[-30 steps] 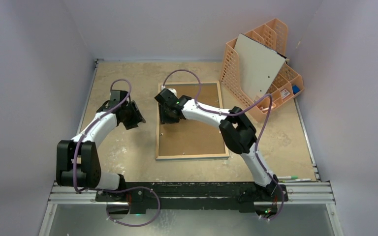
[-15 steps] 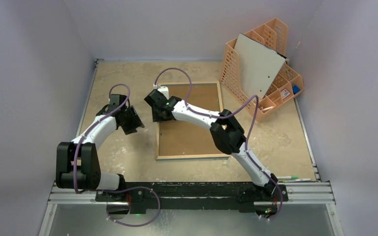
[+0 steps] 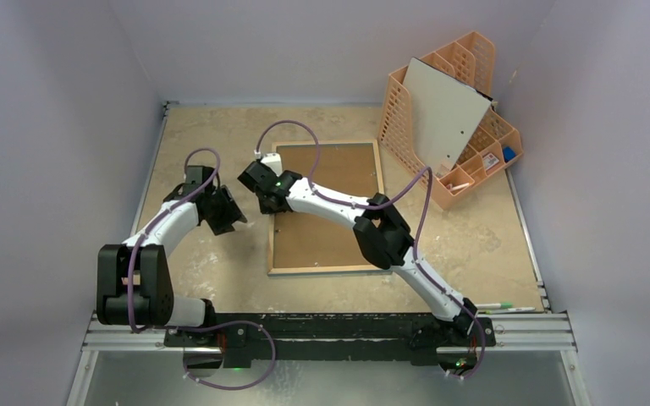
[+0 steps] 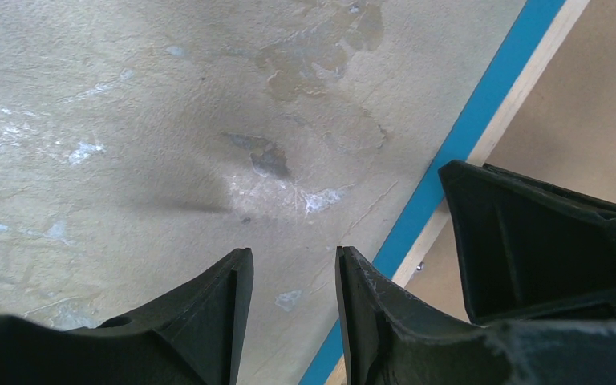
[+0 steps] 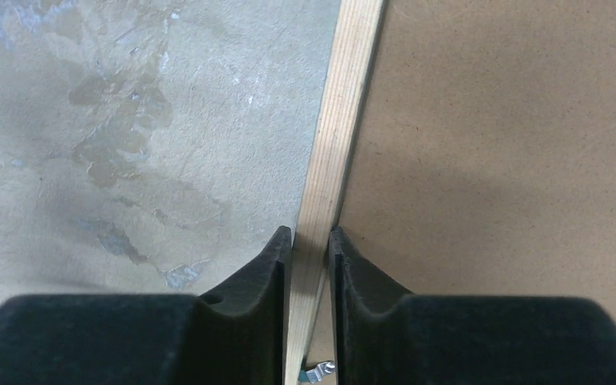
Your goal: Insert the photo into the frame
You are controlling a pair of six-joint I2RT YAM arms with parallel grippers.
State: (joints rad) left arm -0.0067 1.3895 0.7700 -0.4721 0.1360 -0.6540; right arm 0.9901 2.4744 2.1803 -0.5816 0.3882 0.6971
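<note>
The frame (image 3: 326, 269) lies face down on the table, its light wood back rim up, with the brown hardboard backing (image 3: 330, 228) inside it. My right gripper (image 3: 262, 201) is at the frame's left rim. In the right wrist view its jaws (image 5: 311, 233) are closed astride the wood rim (image 5: 345, 120), next to the backing (image 5: 513, 144). My left gripper (image 3: 230, 216) is open and empty just left of the frame, above bare table (image 4: 293, 253). The frame's blue edge (image 4: 465, 132) shows to its right. The photo is not in view.
An orange lattice organiser (image 3: 395, 118) stands at the back right with a grey-white board (image 3: 444, 118) leaning in it. Pens (image 3: 504, 307) lie at the near right edge. A small metal clip (image 5: 321, 369) sits inside the rim. Walls close three sides.
My right gripper has moved left from over the backing to the frame's left rim. My left gripper has drawn slightly back.
</note>
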